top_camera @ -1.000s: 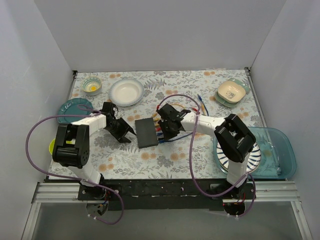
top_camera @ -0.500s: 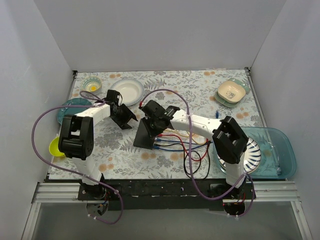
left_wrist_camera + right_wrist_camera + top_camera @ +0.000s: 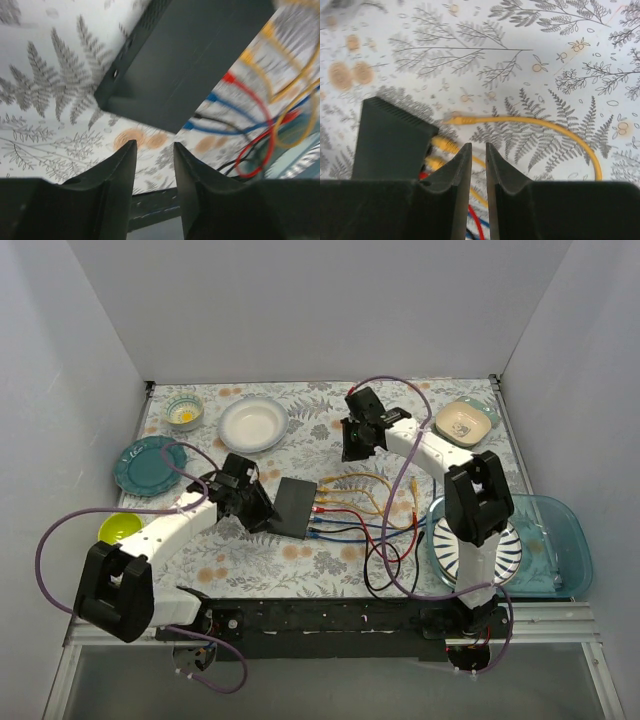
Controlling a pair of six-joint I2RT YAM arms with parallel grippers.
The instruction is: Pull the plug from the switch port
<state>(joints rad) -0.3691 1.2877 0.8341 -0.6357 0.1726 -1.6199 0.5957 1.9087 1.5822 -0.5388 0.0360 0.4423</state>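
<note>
The switch lies flat on the flowered cloth, a thin black box with red, blue, black and yellow cables running from its right edge. My left gripper sits at its left edge. In the left wrist view it is open with nothing between the fingers, and the switch lies just beyond the tips. My right gripper hovers farther back, its fingers narrowly open and empty. A loose yellow plug lies on the cloth beside the switch, where two yellow plugs sit in sockets.
A white bowl and a small patterned bowl stand at the back left, with a teal plate and a yellow-green bowl on the left. A beige bowl is back right. A blue bin holds a striped plate.
The right gripper has left the switch and moved back and to the right. The switch now lies flat, cables spread to its right. The left gripper has risen beside the switch's left edge.
</note>
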